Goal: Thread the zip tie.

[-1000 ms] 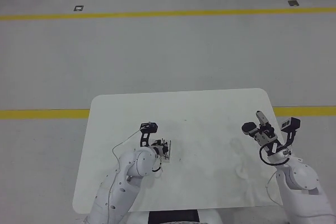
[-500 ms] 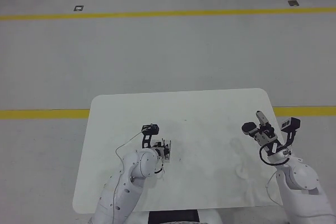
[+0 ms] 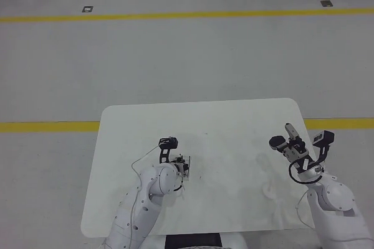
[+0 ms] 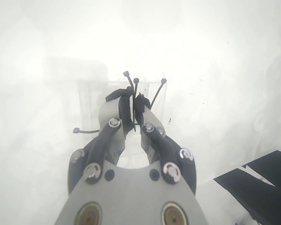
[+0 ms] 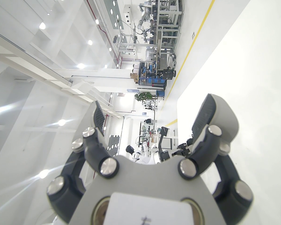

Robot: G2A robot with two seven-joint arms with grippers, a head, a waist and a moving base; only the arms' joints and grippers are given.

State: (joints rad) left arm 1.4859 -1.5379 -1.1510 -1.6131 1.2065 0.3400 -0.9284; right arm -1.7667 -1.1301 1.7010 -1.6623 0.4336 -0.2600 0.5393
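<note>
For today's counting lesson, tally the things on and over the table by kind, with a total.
Zip ties: 4
Clear holder: 1
Grippers: 2 (left gripper, right gripper)
Total: 7

The left end effector [image 4: 134, 100] pinches a black zip tie [image 4: 133, 113] over a clear holder [image 4: 91, 101]; other ties [image 4: 158, 92] stand beside.

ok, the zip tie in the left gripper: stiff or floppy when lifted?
Likely very light: the zip tie is a thin black strip. Probably springy, not limp: neighbouring ties stand up in the clear holder with slight bends. The left gripper is shut on it partway along, so the free head end may wag.
</note>
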